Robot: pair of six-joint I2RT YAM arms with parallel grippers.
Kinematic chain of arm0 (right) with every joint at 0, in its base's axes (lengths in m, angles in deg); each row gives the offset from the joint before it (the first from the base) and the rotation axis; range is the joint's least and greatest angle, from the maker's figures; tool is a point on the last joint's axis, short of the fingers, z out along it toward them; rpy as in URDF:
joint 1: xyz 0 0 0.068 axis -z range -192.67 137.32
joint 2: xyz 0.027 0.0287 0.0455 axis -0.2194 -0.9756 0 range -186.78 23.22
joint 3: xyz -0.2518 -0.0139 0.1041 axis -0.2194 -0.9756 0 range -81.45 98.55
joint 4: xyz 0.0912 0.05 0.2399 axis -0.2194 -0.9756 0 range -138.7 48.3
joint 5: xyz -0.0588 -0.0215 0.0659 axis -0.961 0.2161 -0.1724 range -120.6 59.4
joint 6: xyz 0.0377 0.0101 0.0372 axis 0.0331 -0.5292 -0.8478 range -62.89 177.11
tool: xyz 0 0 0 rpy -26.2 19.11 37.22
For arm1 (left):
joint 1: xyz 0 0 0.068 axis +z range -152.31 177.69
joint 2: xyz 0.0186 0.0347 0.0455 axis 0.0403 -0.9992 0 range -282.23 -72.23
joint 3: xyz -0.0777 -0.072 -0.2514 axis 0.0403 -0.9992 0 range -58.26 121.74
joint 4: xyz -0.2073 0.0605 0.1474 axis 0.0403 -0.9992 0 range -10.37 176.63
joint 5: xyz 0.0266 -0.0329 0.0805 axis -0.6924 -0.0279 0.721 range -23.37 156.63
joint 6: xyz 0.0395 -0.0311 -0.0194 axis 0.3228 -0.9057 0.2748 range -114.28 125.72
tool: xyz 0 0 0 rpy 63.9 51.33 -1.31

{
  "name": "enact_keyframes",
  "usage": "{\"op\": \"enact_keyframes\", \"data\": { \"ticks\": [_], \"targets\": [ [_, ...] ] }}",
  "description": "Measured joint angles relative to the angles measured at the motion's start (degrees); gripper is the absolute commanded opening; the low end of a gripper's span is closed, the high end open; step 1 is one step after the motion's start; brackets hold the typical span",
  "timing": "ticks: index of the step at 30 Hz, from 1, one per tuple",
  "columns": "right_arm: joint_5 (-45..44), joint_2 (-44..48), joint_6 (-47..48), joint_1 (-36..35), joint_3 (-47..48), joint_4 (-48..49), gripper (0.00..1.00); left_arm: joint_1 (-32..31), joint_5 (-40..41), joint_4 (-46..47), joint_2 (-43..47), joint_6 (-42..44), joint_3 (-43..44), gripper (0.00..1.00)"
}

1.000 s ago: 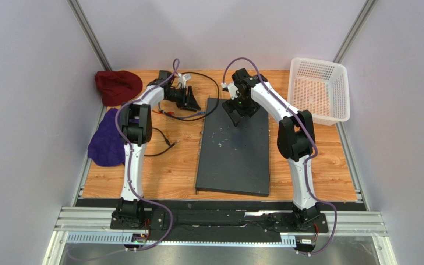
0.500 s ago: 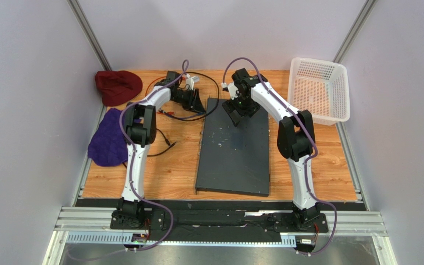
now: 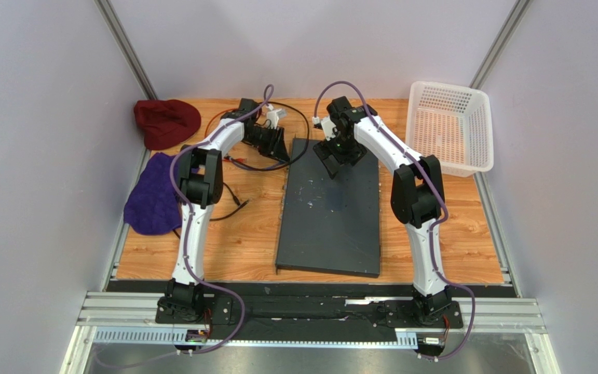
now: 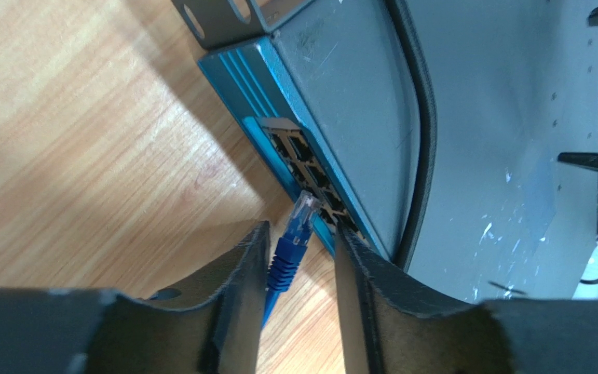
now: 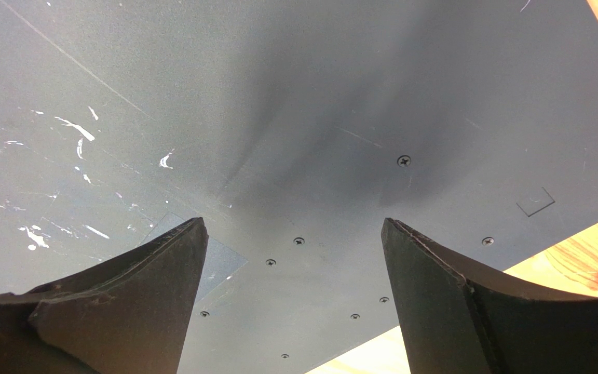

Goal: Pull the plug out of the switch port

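Note:
The switch (image 3: 329,218) is a big dark grey slab lying lengthwise mid-table. Its blue port face (image 4: 279,156) shows in the left wrist view. A blue plug (image 4: 286,253) with a clear tip points at a port there; how far it sits in I cannot tell. My left gripper (image 4: 298,249) straddles the plug, which rests against the left finger (image 4: 244,265) with a gap to the right one. In the top view this gripper (image 3: 275,144) is at the switch's far left corner. My right gripper (image 3: 338,158) is wide open over the switch top (image 5: 279,117), holding nothing.
A white mesh basket (image 3: 450,128) stands at the far right. A dark red cloth (image 3: 166,122) and a purple cloth (image 3: 152,195) lie along the left edge. Black cables (image 3: 228,202) loop over the wood left of the switch and behind it.
My left gripper has moved right, up to the switch's far left corner, and its jaws have narrowed somewhat. The right arm and the switch have not moved.

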State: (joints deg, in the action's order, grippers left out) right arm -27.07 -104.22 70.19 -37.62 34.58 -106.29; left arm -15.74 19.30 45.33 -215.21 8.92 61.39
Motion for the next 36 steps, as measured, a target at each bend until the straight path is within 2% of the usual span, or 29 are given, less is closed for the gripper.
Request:
{"op": "enact_keyframes", "data": {
  "ticks": [1, 4, 5, 10, 16, 21, 24, 31, 32, 33, 34, 36],
  "targets": [
    [0.0, 0.0, 0.0, 0.0, 0.0, 0.0, 0.87, 0.0, 0.1, -0.2, 0.0, 0.1, 0.0, 0.37],
    [0.1, -0.3, -0.2, 0.0, 0.1, 0.0, 0.87, -0.2, 1.2, -1.1, 0.0, 0.8, 0.0, 0.25],
    [0.1, -0.5, -0.2, 0.0, 0.2, 0.0, 0.87, -0.2, 1.4, -1.3, 0.0, 0.9, 0.0, 0.17],
    [0.2, -1.4, -0.2, 0.0, 0.3, 0.1, 0.87, -0.5, 1.8, -2.4, 0.0, 1.2, 0.0, 0.0],
    [0.5, -1.6, -0.2, 0.0, 0.4, 0.1, 0.88, -0.3, 2.9, -5.9, 0.0, 1.9, 1.7, 0.0],
    [0.5, -2.0, -0.2, 0.0, 1.7, 0.1, 0.87, 1.2, 7.8, -14.3, 0.0, 7.5, 10.1, 0.0],
    [0.6, -2.7, -0.2, 0.0, 3.8, 0.2, 0.88, 4.1, 10.4, -16.5, 0.0, 10.0, 14.8, 0.0],
    [0.6, -5.6, -0.2, 0.0, 10.3, 0.7, 0.88, 15.6, 18.0, -19.7, 0.1, 14.7, 23.1, 0.0],
    [0.7, -6.0, -0.2, 0.0, 10.9, 0.8, 0.87, 16.9, 18.9, -19.7, 0.2, 15.0, 23.1, 0.01],
    [0.7, -6.4, -0.2, 0.0, 11.8, 0.9, 0.87, 18.1, 20.0, -19.8, 0.2, 15.4, 23.0, 0.11],
    [0.9, -6.7, -0.2, 0.0, 12.4, 1.0, 0.87, 19.1, 20.7, -19.8, 0.2, 15.8, 22.8, 0.34],
    [1.1, -7.4, -0.2, 0.0, 13.7, 1.0, 0.87, 20.2, 20.5, -20.1, 0.2, 16.8, 22.4, 0.47]
  ]
}}
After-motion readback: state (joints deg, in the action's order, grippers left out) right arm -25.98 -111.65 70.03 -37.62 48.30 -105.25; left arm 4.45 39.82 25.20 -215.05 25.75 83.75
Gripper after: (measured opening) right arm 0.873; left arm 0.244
